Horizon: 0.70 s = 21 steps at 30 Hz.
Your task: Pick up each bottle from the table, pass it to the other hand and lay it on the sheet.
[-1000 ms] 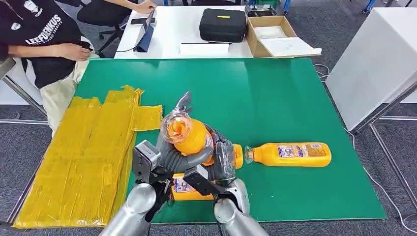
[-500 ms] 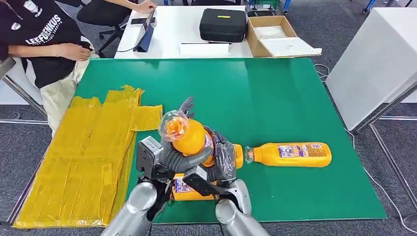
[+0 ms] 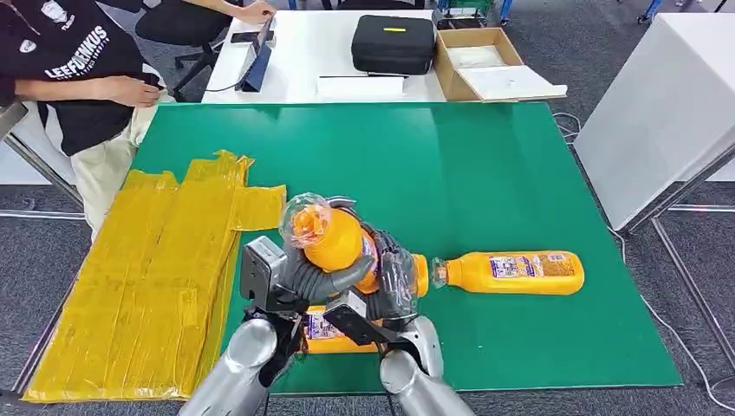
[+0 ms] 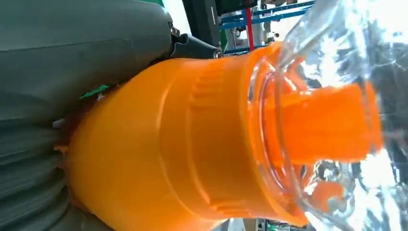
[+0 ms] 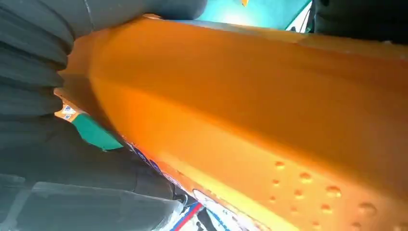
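Looking down from the head view, both hands met over the green table. The held bottle stood tilted up above it, its clear cap toward the far side. The left hand wrapped the bottle from the left, and the right hand pressed on it from the right. The hands hid the bottle's lower half. A second bottle lay flat on the table just to the right, its cap pointing at the hands. A third bottle lay under the arms, mostly covered. The yellow sheet lay at the left and hung a little over the table's near corner. Much bare green was open at the far side. A person stood by the far left corner, cut off by the picture's edge.

In the left wrist view, the bottle's orange shoulder and clear cap were very close. The grey thumb pressed on it; the other fingers were hidden.

In the right wrist view, the orange bottle side was blurry and close. Dark fingers curled round it.
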Motion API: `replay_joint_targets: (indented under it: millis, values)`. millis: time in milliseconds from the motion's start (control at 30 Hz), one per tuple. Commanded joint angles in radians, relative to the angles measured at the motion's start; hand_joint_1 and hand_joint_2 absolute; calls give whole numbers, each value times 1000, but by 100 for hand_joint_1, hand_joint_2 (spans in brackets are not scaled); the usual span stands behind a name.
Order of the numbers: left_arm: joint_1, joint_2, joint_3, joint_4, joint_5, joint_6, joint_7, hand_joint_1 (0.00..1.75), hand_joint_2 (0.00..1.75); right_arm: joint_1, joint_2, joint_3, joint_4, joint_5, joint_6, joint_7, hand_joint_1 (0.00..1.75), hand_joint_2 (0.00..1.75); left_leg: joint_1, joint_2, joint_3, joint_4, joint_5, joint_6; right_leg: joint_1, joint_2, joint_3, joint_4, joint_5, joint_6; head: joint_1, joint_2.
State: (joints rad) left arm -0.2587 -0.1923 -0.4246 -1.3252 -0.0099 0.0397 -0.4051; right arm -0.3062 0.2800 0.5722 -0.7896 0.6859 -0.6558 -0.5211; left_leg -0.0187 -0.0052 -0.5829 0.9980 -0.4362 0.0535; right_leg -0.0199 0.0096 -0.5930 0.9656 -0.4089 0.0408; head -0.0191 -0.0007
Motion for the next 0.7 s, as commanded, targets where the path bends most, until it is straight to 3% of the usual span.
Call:
replay_joint_targets:
  millis: [33,367,400,433,533,700]
  values:
    - [-30,-9,-2,32,15,-13,8,175,175,-15,3,41,31,27,-42,-21,175,175,2,-1,3,0,-1,-4,2,-2,4,-1,-1,-3,0,0]
    - [-30,-8,26,24,36,-9,-3,175,175,4,-17,44,-23,4,-42,-14,175,175,2,-1,2,0,-1,-4,2,-2,3,-1,-1,-2,0,0]
    - [-28,-4,37,17,45,-6,-9,175,175,15,-27,47,-52,-10,-42,-16,37,175,1,-1,2,0,-1,-4,1,-2,3,-1,-1,-2,0,0]
    - [-25,3,53,4,53,-3,-16,175,175,29,-45,64,-96,-33,-38,-15,0,175,1,-1,1,0,0,-2,1,-2,2,-1,0,-1,0,0]
    - [-18,24,92,-28,58,17,-32,175,175,81,-90,79,-233,-67,-17,-4,0,175,2,-1,3,0,-1,-4,2,-2,4,-1,-1,-3,0,0]
    - [-18,24,92,-28,58,17,-32,175,175,81,-90,79,-233,-67,-17,-4,0,175,1,0,2,-1,-1,-4,1,-1,3,-1,-1,-2,0,0]
